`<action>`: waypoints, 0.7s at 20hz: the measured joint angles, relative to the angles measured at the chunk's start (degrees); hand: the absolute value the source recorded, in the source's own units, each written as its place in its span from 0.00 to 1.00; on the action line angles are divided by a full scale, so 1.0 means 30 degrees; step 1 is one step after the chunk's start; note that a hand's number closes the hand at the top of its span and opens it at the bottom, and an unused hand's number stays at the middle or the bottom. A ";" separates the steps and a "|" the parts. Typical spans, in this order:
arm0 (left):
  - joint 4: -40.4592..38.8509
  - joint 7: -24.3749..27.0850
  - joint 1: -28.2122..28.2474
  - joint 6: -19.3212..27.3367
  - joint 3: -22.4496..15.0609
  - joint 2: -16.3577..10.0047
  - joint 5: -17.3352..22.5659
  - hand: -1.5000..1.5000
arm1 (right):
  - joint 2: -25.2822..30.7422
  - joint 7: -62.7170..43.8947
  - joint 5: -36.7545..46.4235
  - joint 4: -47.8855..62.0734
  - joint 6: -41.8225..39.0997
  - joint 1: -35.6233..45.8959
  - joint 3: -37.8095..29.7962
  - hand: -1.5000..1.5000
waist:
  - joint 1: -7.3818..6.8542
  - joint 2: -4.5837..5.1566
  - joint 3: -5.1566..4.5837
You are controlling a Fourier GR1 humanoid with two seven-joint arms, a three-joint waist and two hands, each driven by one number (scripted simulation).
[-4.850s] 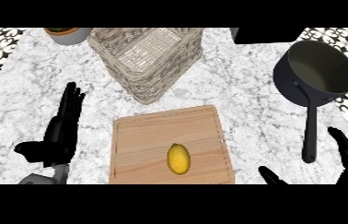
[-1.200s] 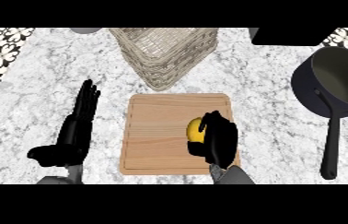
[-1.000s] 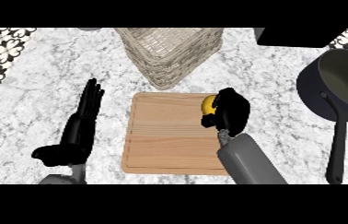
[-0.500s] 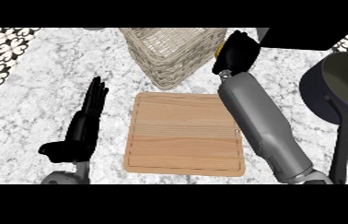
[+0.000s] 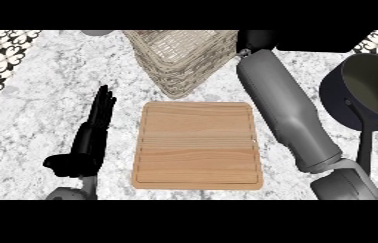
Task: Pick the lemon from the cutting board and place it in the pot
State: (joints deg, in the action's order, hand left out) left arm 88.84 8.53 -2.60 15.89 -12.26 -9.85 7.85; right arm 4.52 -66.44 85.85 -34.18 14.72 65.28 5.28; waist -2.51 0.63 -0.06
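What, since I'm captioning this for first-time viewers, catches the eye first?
The long grey right forearm slants up the picture's right half, past the bare wooden cutting board at centre. A wicker basket stands above the board, a dark pot shows at the right edge, and the left hand rests open at the left.

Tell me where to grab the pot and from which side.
Probably the long handle, approached from the near side and closed across from above. It sticks straight out from the pot toward the robot and looks narrow enough to wrap, while the round body looks too wide.
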 measured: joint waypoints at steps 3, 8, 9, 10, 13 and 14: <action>0.0262 -0.0349 -0.0041 0.0050 0.0132 -0.0023 0.0067 0.50 | 0.0356 -0.0265 0.0618 0.0290 -0.0074 0.0123 -0.0548 1.00 | 0.0228 -0.0073 0.0007; 0.0168 -0.0090 0.0214 -0.0049 0.0574 -0.0190 0.0167 0.50 | 0.0928 -0.0443 0.1468 0.0167 0.0018 -0.0467 -0.1427 1.00 | 0.0548 -0.0146 0.0011; 0.0109 -0.0148 0.0180 -0.0008 0.0620 -0.0167 0.0154 0.50 | 0.1020 -0.0421 0.1597 0.0051 0.0077 -0.0789 -0.1588 1.00 | 0.0621 -0.0164 0.0010; 0.0253 -0.0324 0.0248 0.0069 0.0638 -0.0202 0.0112 0.50 | 0.1174 -0.0372 0.1671 -0.0133 0.0095 -0.1111 -0.1776 1.00 | 0.0687 -0.0193 0.0014; 0.0349 -0.0308 0.0428 -0.0093 0.0851 -0.0281 0.0271 0.50 | 0.1820 -0.0106 0.1800 -0.0977 0.0085 -0.1904 -0.2365 1.00 | 0.0864 -0.0257 0.0016; 0.0358 -0.0279 0.0520 -0.0123 0.0959 -0.0315 0.0322 0.50 | 0.2039 0.0042 0.1794 -0.1390 0.0124 -0.2367 -0.2545 1.00 | 0.0940 -0.0284 0.0015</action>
State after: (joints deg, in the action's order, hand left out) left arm 89.92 7.70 -1.04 15.52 -9.39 -10.80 8.82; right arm 10.64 -66.32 91.23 -38.35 15.09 58.18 -2.35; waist 0.31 -0.22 -0.02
